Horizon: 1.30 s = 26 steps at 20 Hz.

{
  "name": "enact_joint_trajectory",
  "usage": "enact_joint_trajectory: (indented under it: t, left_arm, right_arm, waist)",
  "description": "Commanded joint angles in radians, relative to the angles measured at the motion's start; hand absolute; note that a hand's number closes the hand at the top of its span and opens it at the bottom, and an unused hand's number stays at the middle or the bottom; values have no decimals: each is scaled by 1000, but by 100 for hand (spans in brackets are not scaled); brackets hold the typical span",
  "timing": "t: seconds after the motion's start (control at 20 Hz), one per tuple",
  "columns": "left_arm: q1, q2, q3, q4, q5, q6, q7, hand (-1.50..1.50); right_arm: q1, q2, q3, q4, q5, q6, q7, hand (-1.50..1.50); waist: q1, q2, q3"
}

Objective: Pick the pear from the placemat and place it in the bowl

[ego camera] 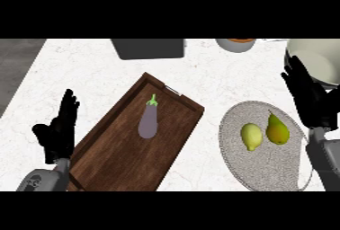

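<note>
Pear [277, 130] lies on the round grey placemat [266, 168] at the right of the bench [79, 67], stem end pointing away from the robot, green-yellow with an orange flush. A yellow lemon [252, 136] lies just beside it on the left, on the same mat; whether the two touch cannot be told. The pale bowl [324, 58] stands at the far right corner, cut by the view's edge. The right robot hand [317, 108] shows upright between mat and bowl, fingers straight and released, covering part of the bowl's near rim. The left robot hand [57, 134] rests released at the left edge, holding nothing.

A dark wooden tray [123, 157] lies slantwise in the middle, carrying a purple aubergine [148, 122]. At the far edge stand a grey box [147, 48] and a small pale cup [236, 45] with something orange inside. The bench top is white marble; dark grey floor [16, 67] shows beyond its left edge.
</note>
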Motion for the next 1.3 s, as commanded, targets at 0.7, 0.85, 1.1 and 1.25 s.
enact_joint_trajectory:
  t: [0.7,0.85,1.1,1.25]
  left_arm:
    - [-5,-59,-175,-201,132,-302,140,0]
    - [-67,-71,-148,-171,150,-293,168,0]
    - [-53,-41,-143,-166,153,-335,162,0]
    - [-104,-78,-156,-155,154,-323,197,0]
  right_arm:
    - [279,-107,89,-204,430,-465,347,-150]
    - [259,-252,148,-200,509,-345,531,-150]
    - [143,-416,165,-197,510,-107,880,-150]
    - [23,-403,197,-190,447,32,1051,-150]
  waist:
    - [22,18,-28]
    - [23,21,-31]
    - [43,24,-32]
    - [50,28,-30]
